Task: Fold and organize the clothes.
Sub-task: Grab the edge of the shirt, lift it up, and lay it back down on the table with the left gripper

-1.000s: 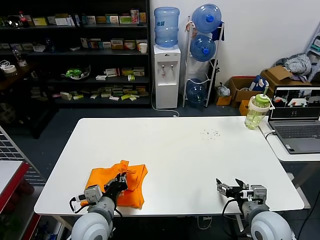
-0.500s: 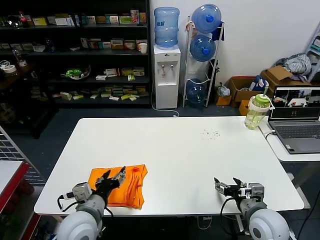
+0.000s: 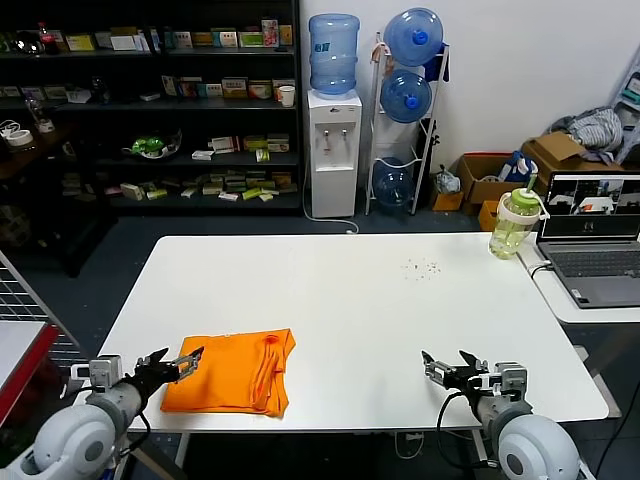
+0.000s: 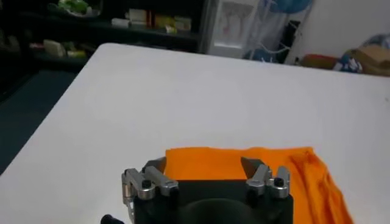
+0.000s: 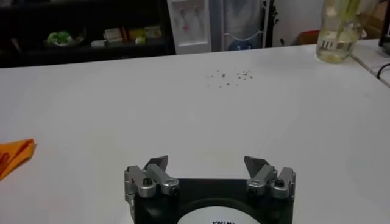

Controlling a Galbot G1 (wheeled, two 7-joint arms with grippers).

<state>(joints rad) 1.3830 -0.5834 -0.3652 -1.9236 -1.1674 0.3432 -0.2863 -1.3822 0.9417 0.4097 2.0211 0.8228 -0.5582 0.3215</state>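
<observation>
t-shirt (image 3: 231, 372) lies folded flat just ahead of the left gripper (image 3: 171, 366), fingers released and empty; folding looks done. right gripper (image 3: 450, 369) idles wide, empty, well apart. left wrist view: t-shirt (image 4: 244, 165) beyond spread fingertips. right wrist view: bottle (image 5: 339, 30) far beyond fingers, nothing obstructs.

No text, labels or nos. are showing legibly anywhere: the print on the dark-shelf boxes (image 3: 215, 38) and the partial dark lettering on the white round part of the right-wrist mount (image 5: 214, 220) are reading too small.
</observation>
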